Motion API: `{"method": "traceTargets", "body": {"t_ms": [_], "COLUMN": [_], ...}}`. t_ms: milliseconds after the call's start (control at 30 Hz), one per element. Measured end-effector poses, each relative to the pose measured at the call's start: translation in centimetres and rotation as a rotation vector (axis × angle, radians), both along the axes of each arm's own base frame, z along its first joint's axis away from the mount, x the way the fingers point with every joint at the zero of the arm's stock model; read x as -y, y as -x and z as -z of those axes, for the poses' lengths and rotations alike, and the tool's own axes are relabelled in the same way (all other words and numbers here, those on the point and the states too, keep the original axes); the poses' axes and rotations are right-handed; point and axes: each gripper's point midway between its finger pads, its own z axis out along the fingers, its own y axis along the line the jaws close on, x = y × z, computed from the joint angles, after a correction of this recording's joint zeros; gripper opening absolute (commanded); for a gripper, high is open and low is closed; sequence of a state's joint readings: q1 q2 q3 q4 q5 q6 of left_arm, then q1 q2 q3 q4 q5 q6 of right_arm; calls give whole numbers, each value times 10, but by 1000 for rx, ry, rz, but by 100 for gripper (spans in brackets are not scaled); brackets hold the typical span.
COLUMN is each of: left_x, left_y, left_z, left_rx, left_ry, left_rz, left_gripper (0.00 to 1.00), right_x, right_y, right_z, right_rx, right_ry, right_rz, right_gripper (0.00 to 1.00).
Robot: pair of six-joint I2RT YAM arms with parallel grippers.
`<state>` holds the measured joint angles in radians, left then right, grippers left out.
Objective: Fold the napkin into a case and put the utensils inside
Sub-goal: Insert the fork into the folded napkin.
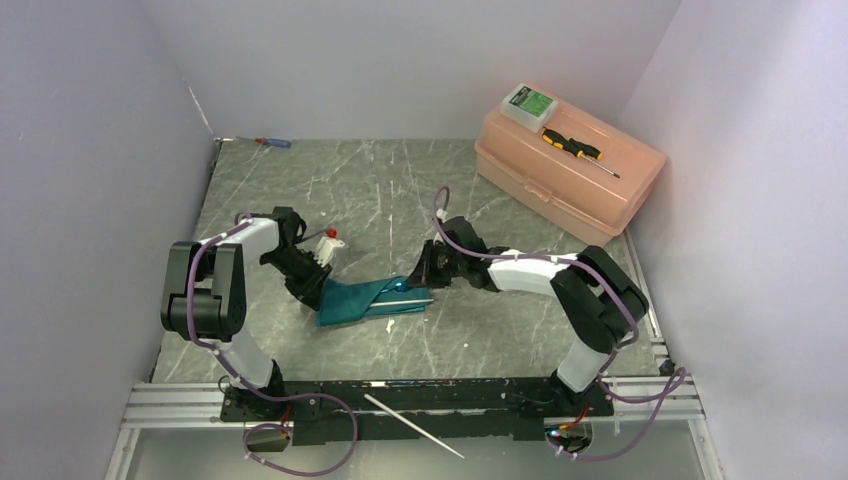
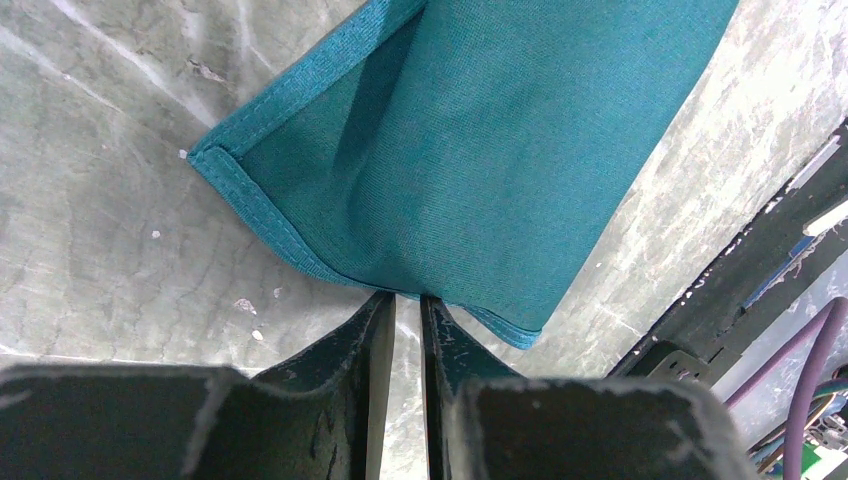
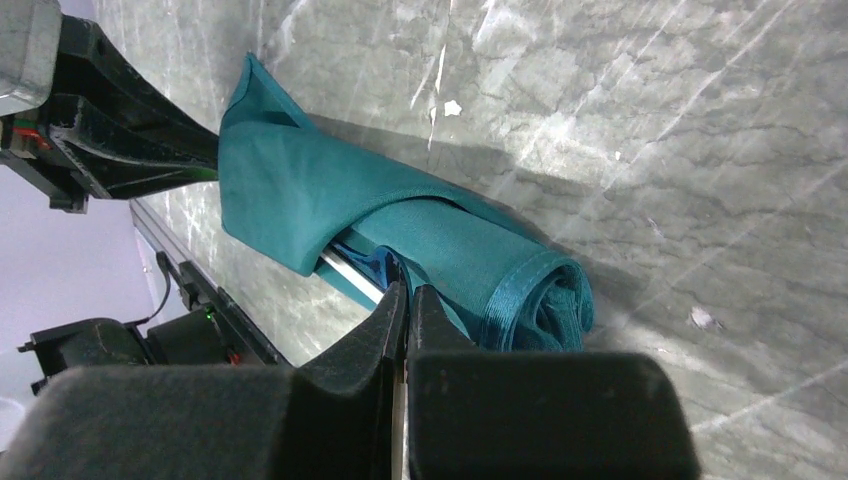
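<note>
A white stick lies loose across the rail at the near edge. On the desk, mid-way back, the napkin lies loosely rolled. The left pincer, all but shut, nips its hem. The right pincer is clamped on the blue utensil, tucked into the roll beside the white one. Far right, a yellow screwdriver rests on a peach box. A red screwdriver lies at the far left corner.

One teal napkin, one blue utensil, two white sticks, one yellow-and-black screwdriver, one red-and-blue screwdriver, one pink box, one small green-and-white box, two robot arms, two grippers.
</note>
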<state>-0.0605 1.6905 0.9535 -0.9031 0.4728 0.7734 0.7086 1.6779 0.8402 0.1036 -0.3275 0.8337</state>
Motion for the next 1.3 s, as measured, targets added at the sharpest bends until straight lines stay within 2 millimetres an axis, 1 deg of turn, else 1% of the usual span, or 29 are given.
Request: {"method": "traceTargets", "body": {"t_ms": [167, 433, 467, 500, 567, 633, 667, 767, 833, 900, 933, 967, 1000, 1067, 1100, 1133, 1167, 1267, 1300], "left_x": [0, 0, 0, 0, 0, 0, -1, -2, -3, -5, -6, -7, -7, -10, -12, -14, -17, -27, -31], "left_y": [0, 0, 0, 0, 0, 0, 0, 2, 4, 5, 6, 5, 4, 0, -3, -6, -10, -24, -30], "left_z": [0, 0, 0, 0, 0, 0, 0, -1, -1, -3, -5, -7, -10, -17, -20, -25, -29, -50, -58], "left_rx": [0, -1, -1, -2, -2, -3, -4, -15, -25, -32, -37, -39, -39, -38, -34, -29, -18, 17, 34], "left_ry": [0, 0, -1, -1, -1, -2, -3, -9, -13, -23, -27, -27, -27, -29, -31, -36, -40, -53, -53], "left_rz": [0, 0, 0, 0, 0, 0, 1, 4, 10, 19, 20, 20, 19, 13, 7, 0, 0, -35, -51], "left_gripper": [21, 21, 21, 21, 21, 21, 22, 25, 26, 28, 30, 32, 35, 40, 55, 85, 93, 95, 95], "right_x": [-7, -16, -16, -17, -17, -16, -15, -10, -5, 1, 3, 6, 7, 14, 19, 25, 32, 62, 75], "right_y": [3, 4, 5, 5, 5, 6, 5, 4, 2, 0, -2, -5, -8, -12, -14, -17, -20, -32, -39], "right_z": [10, 7, 8, 9, 12, 13, 14, 14, 9, 0, -4, -11, -16, -27, -33, -37, -41, -52, -56], "right_rx": [-22, -15, -16, -21, -29, -31, -30, -15, 5, 31, 44, 62, 76, 109, 125, 142, 154, 197, 218], "right_ry": [-14, -61, -63, -65, -63, -61, -56, -36, -21, -9, -4, 5, 11, 28, 37, 48, 56, 105, 128], "right_rz": [-21, -51, -53, -53, -52, -49, -48, -50, -49, -54, -57, -62, -67, -74, -76, -75, -69, -29, -2], "right_gripper": [0, 0, 2, 8, 24, 37, 45, 59, 72, 80, 82, 87, 98, 100, 100, 100, 100, 100, 100]}}
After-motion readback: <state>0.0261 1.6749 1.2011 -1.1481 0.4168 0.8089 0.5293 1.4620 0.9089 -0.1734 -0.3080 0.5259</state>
